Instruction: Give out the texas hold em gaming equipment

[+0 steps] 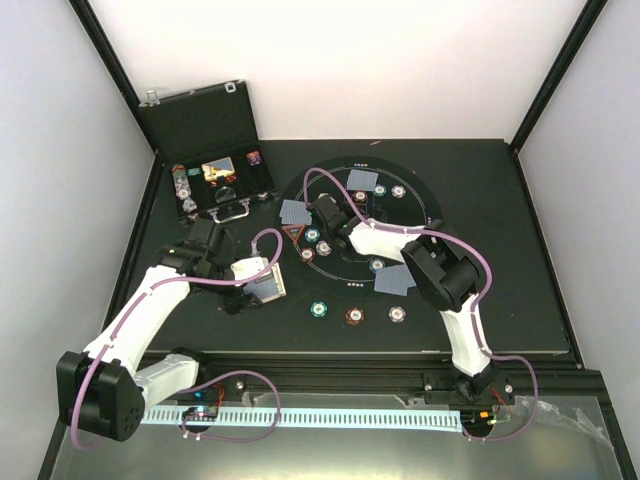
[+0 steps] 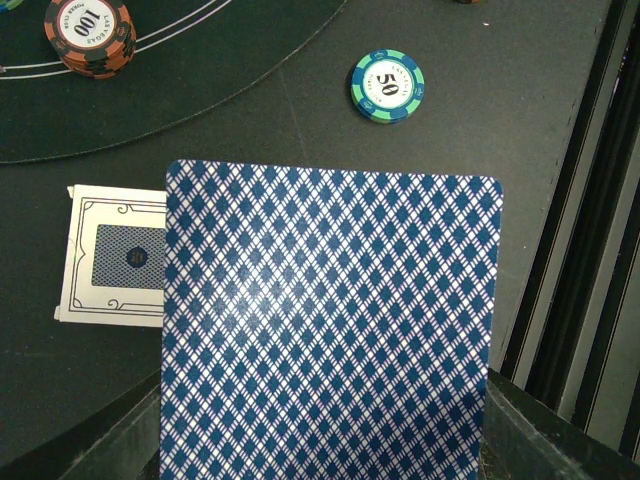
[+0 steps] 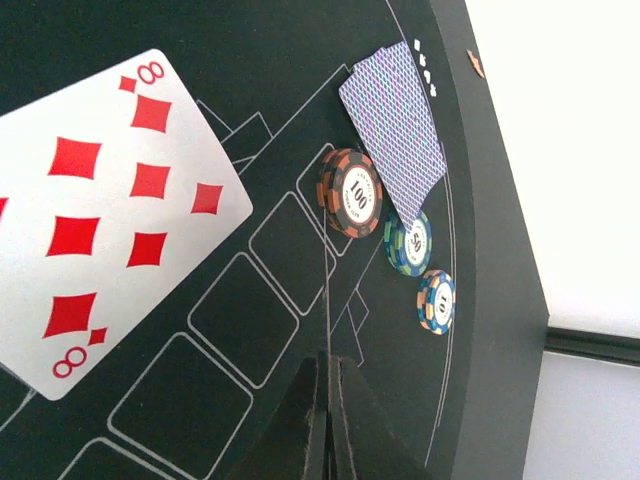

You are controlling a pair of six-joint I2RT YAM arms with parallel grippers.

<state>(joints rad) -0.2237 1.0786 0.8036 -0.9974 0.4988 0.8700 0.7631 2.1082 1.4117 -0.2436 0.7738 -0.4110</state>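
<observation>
Ten visible chips [image 1: 319, 309], one red triangle marker [image 1: 293, 233], one black case [image 1: 200, 125]

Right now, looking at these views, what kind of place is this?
Probably a robot test booth set up for poker: plain white walls enclose the table, a round black mat carries white card outlines, and chips and playing cards lie on it.

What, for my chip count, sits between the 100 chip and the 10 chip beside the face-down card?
The green 50 chip sits there, in a row with the 100 chip and the 10 chip. The right wrist view shows it.
</observation>
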